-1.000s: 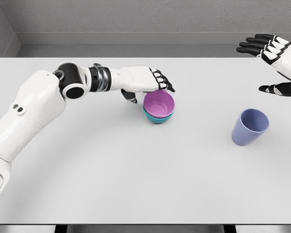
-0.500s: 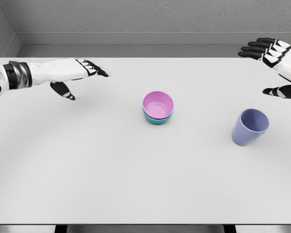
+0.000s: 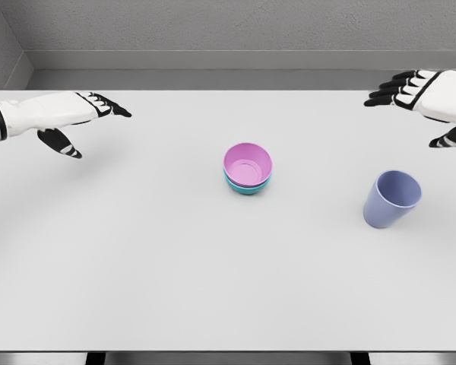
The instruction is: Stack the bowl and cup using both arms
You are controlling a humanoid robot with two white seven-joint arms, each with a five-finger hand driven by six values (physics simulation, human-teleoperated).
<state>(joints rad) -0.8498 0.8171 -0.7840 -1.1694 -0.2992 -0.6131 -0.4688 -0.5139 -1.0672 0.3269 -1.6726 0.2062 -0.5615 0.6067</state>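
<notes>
A pink bowl (image 3: 248,163) sits nested inside a teal bowl (image 3: 247,187) at the middle of the white table (image 3: 213,274). A blue-purple cup (image 3: 392,199) stands upright to the right of them. My left hand (image 3: 87,122) hovers far left of the bowls, fingers spread and holding nothing. My right hand (image 3: 418,103) hangs above and behind the cup at the right edge, open too, with its thumb (image 3: 450,138) pointing down.
Behind the table runs a grey wall with a ledge (image 3: 213,61). The table's front edge (image 3: 228,351) lies along the bottom of the view.
My left hand let go of the pink bowl, leaving it in the teal one, and drew back to the far left. My right hand shifted slightly inward and lower.
</notes>
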